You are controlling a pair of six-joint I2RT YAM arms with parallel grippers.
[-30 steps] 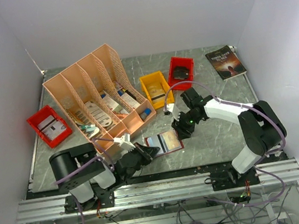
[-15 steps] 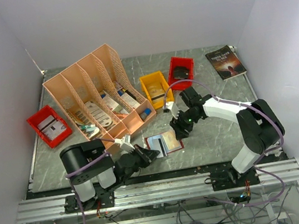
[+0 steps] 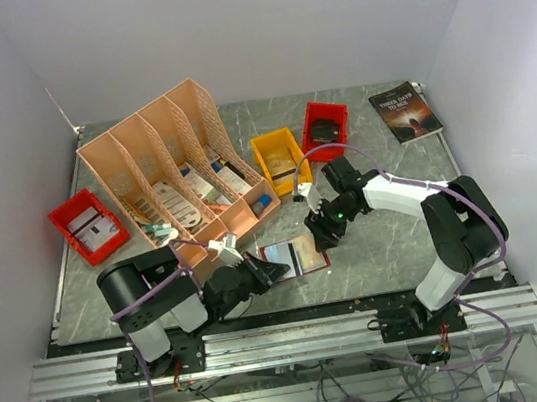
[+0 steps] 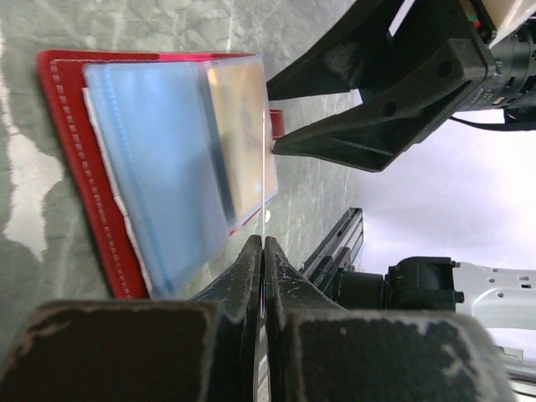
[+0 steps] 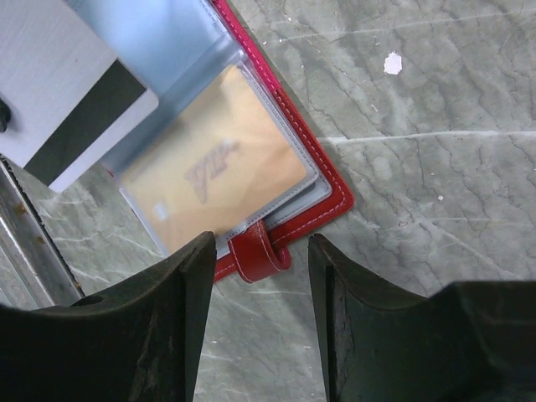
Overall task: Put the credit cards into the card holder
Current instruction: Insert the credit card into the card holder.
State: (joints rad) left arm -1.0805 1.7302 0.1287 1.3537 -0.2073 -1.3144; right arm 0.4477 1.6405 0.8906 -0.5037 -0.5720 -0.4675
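While the card holder (image 3: 294,255) lies open and flat on the grey table (image 5: 435,151), at its near edge between the two arms, one orange card (image 5: 218,176) already sits in the clear pocket by the snap tab (image 5: 258,255). A second card (image 5: 59,84), pale with a dark stripe, meets the neighbouring bluish sleeve (image 5: 159,33). Whether its leading edge is inside the pocket or only under the loose leaf, I cannot tell.

State of left gripper (image 4: 265,243): fingers pressed together on that card's near edge.
State of right gripper (image 3: 319,230): jaws apart, empty, straddling the tab from above. Contact with the holder not discernible.

Risks, as judged:
- Holder looks unrestrained; a push along the table would likely slide it rather than seat the card.
- Card is thin and pinched at one end only; if it catches the sleeve mouth it may bow or twist out of the grip.
- Sleeve looks floppy; it may fold, sending the card between leaves.
- Grippers work close together; a long feed stroke risks finger contact.
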